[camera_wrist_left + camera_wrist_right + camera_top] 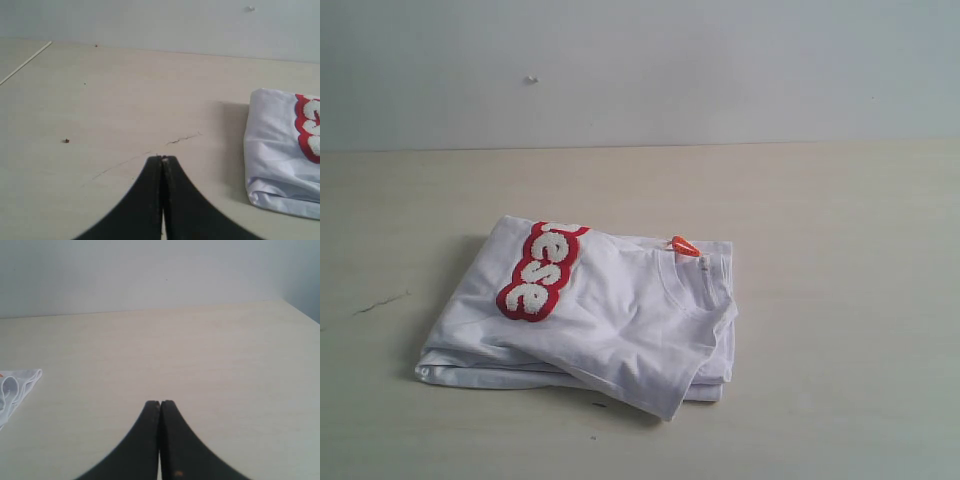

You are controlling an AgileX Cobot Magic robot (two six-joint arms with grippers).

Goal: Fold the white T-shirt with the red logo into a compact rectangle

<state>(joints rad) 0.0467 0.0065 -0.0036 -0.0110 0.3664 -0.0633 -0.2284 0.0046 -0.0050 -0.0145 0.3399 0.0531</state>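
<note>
White T-shirt (620, 330) lay folded, soft creased rectangle, lower centre of exterior view, on pale wood table (840, 300); fuzzy red logo (540, 272) across its upper left. Left gripper (162, 159), right gripper (160, 402): black tapered fingers closed, empty.

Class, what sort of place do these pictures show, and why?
Likely a robot test bench: a pale wooden tabletop against a plain white wall, one folded white cotton T-shirt on it, and the black left gripper and right gripper shut.
</note>
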